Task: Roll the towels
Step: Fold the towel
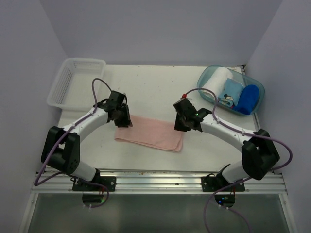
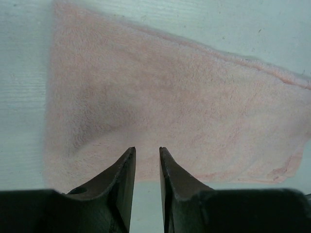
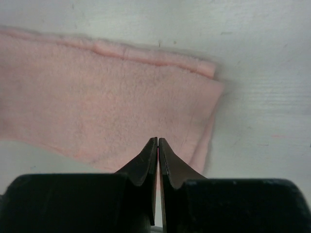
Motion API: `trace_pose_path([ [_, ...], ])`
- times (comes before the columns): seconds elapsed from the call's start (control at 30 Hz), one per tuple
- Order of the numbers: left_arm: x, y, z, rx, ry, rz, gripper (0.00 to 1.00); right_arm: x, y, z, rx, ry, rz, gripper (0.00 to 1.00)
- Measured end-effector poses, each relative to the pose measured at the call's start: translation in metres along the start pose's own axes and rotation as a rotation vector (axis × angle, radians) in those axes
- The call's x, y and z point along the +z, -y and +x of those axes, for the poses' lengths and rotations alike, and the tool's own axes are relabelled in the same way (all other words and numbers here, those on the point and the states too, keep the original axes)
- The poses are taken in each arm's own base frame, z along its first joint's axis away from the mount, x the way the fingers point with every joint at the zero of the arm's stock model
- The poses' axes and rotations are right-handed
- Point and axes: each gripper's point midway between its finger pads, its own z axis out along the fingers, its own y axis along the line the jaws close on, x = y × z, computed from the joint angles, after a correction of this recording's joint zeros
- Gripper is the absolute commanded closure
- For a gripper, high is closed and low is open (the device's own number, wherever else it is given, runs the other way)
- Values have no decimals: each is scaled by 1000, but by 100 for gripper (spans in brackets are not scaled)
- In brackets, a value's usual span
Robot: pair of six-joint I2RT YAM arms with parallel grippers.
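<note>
I find the pink towel [image 1: 149,132] flat and unrolled on the counter [image 1: 155,87]. The blue towel [image 1: 248,98] sits in the tub [image 1: 209,77]. Left claw [image 2: 147,149]: slightly open, empty. Right claw [image 3: 158,140]: closed. Rolling not begun.

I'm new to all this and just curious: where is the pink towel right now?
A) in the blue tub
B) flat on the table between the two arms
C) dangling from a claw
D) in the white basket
B: the pink towel lies spread flat on the table.
</note>
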Motion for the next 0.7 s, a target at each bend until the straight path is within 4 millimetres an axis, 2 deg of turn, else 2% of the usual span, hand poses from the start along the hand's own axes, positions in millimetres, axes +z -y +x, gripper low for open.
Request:
trace_pose_path([
  [0.1,4,-8,10,-4,-13,-8,71,12,2,39,-39,-84,4,94],
  [0.17,12,-20,30,-11,-53,-33,73,23,13,67,-58,-153,40,95],
  [0.23,19,-31,47,-19,-97,-60,75,32,25,83,-57,-202,85,96],
  [0.3,21,-35,55,-27,-123,-72,75,32,24,83,-53,-201,82,95],
  [0.4,18,-33,50,-25,-107,-64,73,27,23,79,-52,-184,77,94],
  [0.6,-7,-27,18,-33,1,-42,73,5,11,67,-56,-124,24,94],
  [0.7,-12,-32,11,-49,28,-53,73,3,2,74,-78,-130,5,94],
])
